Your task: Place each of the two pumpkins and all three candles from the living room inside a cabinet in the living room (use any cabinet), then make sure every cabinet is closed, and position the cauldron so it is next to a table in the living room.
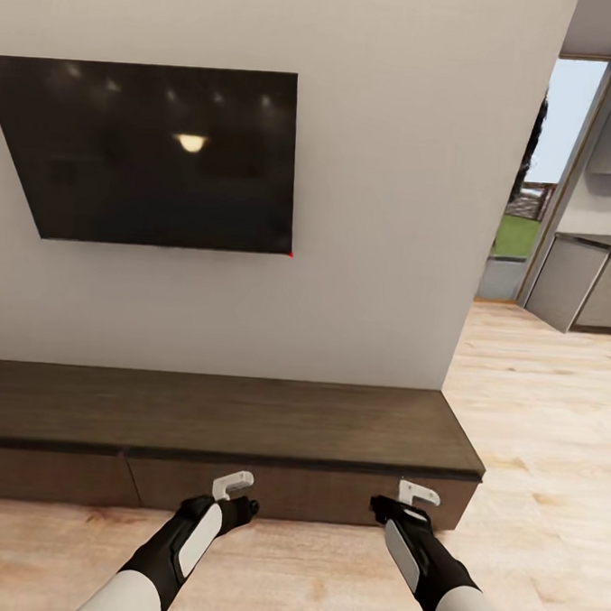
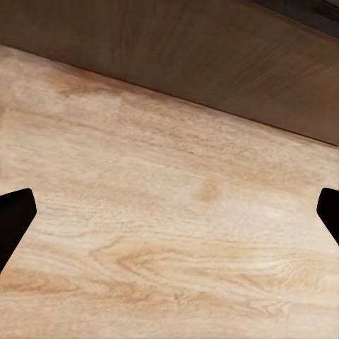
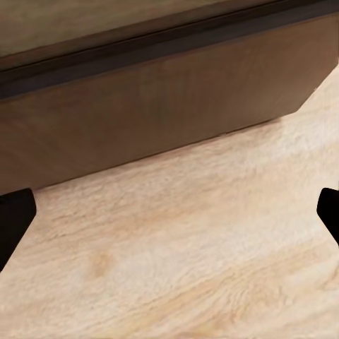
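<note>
Both end effectors spread wide, empty | cabinet shut, left end cropped

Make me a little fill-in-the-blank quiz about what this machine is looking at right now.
1. The long low cabinet stands against the wall under a dark ____.
2. Its drawer fronts are all ____.
3. The jaws of the left gripper and right gripper hold ____.
4. The floor looks like pale ____.

Missing words: television; closed; nothing; wood

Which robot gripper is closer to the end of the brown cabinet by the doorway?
The right gripper. It hangs low before the cabinet near that end; the left gripper hangs farther along, toward the middle.
</note>
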Tool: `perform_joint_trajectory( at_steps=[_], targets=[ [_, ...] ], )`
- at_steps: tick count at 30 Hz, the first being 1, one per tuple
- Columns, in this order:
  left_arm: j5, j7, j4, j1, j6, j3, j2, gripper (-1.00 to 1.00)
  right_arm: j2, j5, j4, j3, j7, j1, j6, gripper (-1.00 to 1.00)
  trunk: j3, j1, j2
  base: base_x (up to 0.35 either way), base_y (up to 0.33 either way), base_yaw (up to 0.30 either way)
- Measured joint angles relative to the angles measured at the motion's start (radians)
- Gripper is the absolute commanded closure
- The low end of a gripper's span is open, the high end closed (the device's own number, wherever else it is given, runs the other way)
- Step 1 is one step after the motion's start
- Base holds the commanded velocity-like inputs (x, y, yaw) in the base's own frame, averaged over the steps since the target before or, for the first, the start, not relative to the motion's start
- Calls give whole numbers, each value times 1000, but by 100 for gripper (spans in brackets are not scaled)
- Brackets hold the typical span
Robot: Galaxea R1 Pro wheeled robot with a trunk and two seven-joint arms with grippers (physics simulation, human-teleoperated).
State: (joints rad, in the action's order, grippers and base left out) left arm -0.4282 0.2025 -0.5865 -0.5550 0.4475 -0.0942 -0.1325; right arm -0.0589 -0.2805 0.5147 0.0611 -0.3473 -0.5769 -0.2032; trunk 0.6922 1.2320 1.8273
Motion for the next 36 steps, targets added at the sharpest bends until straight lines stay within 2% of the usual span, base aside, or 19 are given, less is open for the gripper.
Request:
perform_joint_trajectory(
  at_steps=[3,7,15,19,21,22,23,24,26,30,36],
  targets=[
    [0,0,6,0,-9,0,0,-100,1,1,-33,0,37,-1,60,-100,9,12,21,0,0,0],
    [1,0,25,0,-36,0,-1,-100,1,2,-46,0,51,-1,84,-100,22,27,49,0,0,0],
    [1,1,34,0,-47,-1,-2,-100,1,2,-49,0,55,-1,90,-100,47,58,105,0,0,0],
    [0,7,2,-5,-14,-1,-4,-100,1,11,-48,0,54,-4,72,-100,59,73,133,0,0,0],
    [1,11,-47,-19,59,-2,-6,-100,1,23,-46,0,53,-13,43,-100,66,81,147,0,0,0],
    [2,17,-86,-29,132,-2,-7,-100,1,30,-44,0,53,-21,16,-100,69,84,154,0,0,0],
    [3,23,-108,-36,175,-2,-7,-100,1,33,-43,0,53,-26,2,-100,72,88,161,0,0,0],
    [3,38,-145,-51,256,-3,-9,-100,1,38,-38,0,53,-34,-25,-100,75,92,168,0,0,0],
    [2,69,-187,-78,357,-3,-13,-100,2,43,-20,0,53,-43,-62,-100,81,100,182,0,0,0],
    [-5,113,-221,-134,449,-2,-17,-100,4,49,43,0,49,-52,-141,-100,94,115,210,0,0,0],
    [-12,127,-214,-204,539,0,-17,-100,5,51,127,1,16,-87,-279,-100,113,138,252,0,0,0]
  ],
)
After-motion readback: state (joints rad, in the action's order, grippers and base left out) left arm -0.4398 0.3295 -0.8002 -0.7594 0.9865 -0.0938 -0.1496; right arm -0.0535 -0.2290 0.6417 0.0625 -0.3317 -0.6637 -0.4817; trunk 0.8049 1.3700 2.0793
